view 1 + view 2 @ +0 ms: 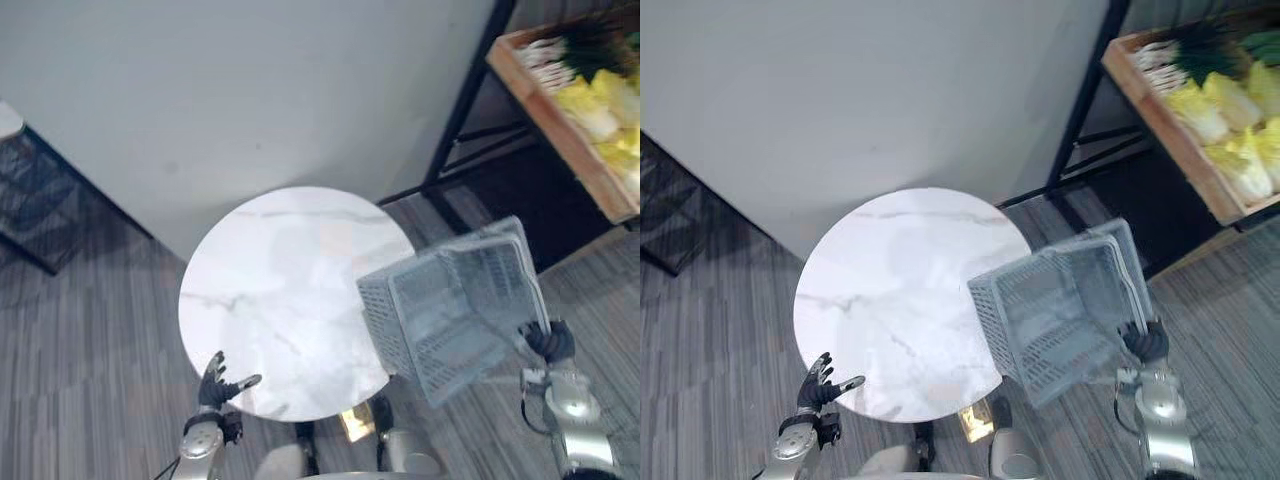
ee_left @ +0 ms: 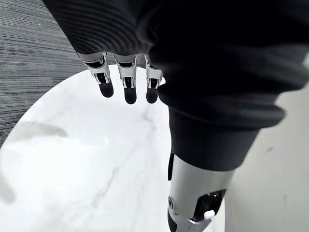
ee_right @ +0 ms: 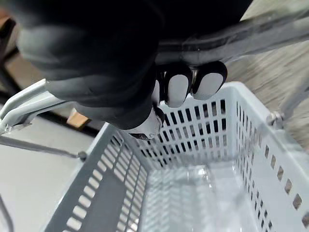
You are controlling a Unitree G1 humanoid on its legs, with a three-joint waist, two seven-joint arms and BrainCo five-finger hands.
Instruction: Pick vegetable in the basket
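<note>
- Fingers point(image 3: 177, 89) of the right hand point(image 1: 548, 342) are curling round the handle point(image 3: 26, 104) of the basket point(image 1: 455, 310), clasping it. Since it is hanging tilted, levelling it under a firm clasp seems wise.
- The left hand point(image 1: 215, 385) is hovering with fingers released and straight at the table's point(image 1: 290, 290) 7 o'clock edge.
- The basket, empty grey slotted plastic, is overlapping the round marble-patterned top at 4 o'clock.
- Leafy yellow-green vegetables point(image 1: 600, 100) are lying in a wooden crate point(image 1: 560, 135) at 2 o'clock, well apart.

We see our left hand point(image 1: 218, 385) at seven o'clock and right hand point(image 1: 548, 342) at four: dark ribbed covers point(image 2: 106, 24), silver black-tipped fingers point(image 2: 127, 79), silver-grey forearms point(image 1: 578, 432).
</note>
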